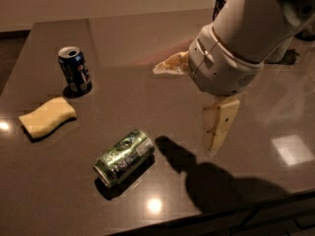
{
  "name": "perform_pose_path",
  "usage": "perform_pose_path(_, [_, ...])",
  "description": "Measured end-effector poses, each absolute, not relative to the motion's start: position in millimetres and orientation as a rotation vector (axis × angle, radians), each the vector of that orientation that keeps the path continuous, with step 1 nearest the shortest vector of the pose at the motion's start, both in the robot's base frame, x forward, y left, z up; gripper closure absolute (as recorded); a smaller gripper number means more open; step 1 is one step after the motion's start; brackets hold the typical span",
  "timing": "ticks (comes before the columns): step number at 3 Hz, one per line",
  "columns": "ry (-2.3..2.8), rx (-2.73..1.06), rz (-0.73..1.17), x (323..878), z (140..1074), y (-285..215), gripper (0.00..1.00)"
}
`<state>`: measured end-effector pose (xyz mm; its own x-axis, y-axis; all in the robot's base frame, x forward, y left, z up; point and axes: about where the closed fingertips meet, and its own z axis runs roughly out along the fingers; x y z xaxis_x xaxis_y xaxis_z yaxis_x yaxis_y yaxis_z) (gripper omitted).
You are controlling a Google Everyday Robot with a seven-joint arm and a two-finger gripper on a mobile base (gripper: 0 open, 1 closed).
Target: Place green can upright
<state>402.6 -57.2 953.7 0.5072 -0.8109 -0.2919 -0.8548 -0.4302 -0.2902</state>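
Observation:
The green can [124, 157] lies on its side on the dark table [123, 43], near the front edge, with its silver top pointing front-left. My gripper [183, 111] hangs above the table to the right of the can and a little behind it, not touching it. It is open wide and empty: one cream finger [168, 65] points left, the other [218, 125] points down. Its shadow falls on the table just right of the can.
A dark blue soda can [75, 69] stands upright at the back left. A yellow sponge [47, 116] lies in front of it near the left edge. A dark box [221, 4] shows behind my arm at the back right. The table's front edge runs close below the green can.

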Motion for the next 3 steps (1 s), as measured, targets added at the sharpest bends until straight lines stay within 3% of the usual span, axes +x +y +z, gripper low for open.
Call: perform_pose_path(3, [1.228, -2.621, 0.167, 381, 901, 32, 0.00])
